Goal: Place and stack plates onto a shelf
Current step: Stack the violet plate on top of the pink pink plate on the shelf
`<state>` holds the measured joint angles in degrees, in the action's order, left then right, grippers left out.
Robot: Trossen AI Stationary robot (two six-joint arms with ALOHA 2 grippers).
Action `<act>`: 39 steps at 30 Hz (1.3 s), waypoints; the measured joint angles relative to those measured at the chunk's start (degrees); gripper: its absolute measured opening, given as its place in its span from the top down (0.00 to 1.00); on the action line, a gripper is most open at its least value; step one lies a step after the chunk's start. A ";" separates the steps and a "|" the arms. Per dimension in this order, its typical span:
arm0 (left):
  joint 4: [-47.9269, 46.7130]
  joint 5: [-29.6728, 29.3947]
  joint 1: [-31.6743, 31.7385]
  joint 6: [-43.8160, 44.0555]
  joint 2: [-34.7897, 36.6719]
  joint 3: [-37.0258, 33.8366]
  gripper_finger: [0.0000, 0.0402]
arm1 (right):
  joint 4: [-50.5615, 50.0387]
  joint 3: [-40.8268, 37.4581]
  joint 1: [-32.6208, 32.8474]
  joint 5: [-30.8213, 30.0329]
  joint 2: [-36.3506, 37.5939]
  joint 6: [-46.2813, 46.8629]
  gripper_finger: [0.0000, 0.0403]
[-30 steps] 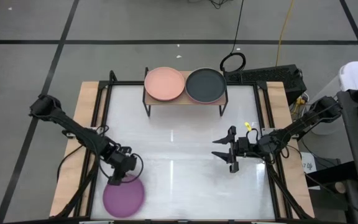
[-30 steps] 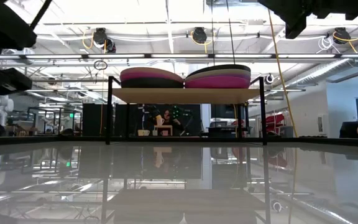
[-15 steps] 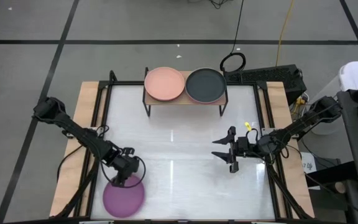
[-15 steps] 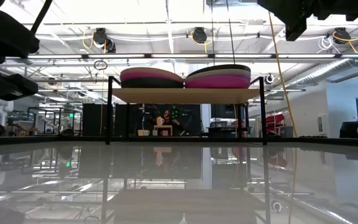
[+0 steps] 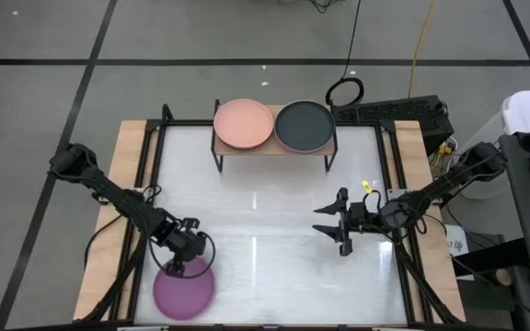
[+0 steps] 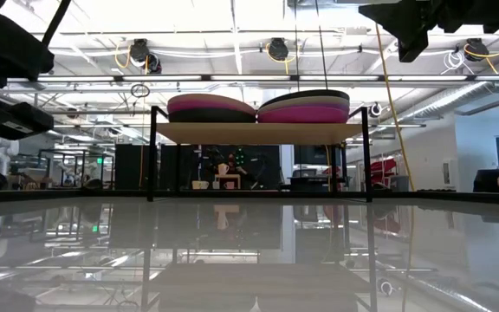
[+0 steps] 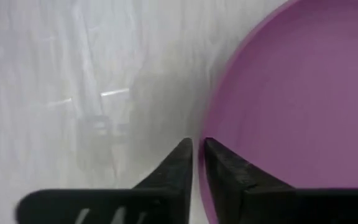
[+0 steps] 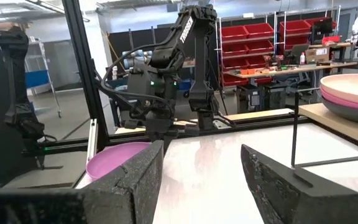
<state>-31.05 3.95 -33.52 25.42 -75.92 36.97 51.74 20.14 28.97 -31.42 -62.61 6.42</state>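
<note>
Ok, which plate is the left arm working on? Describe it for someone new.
Start at the white table and go to its near-left corner, far from the shelf. The purple plate lies flat there, alone, with the left gripper at its rim. Every other plate is stacked on the shelf.

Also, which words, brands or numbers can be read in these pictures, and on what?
"TROSSEN": white letters along the left arm, in the right wrist view.
Paper tag beside the table, at its right edge: too small to read.
Plates and shelf: no text.
</note>
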 joint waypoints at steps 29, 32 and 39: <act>2.10 -10.13 17.32 -7.30 20.50 0.07 0.99 | 0.09 0.00 0.00 -0.04 0.00 0.63 0.51; 3.55 -10.21 19.99 -7.29 24.09 0.07 0.99 | 0.07 0.00 0.00 -0.04 0.00 0.63 0.51; 11.40 -10.65 26.02 -7.38 29.90 0.09 0.99 | 0.06 0.00 0.00 -0.04 0.00 0.63 0.51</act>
<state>-19.65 -6.70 -7.51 18.04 -46.02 37.06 51.80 20.14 28.97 -31.46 -62.61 7.05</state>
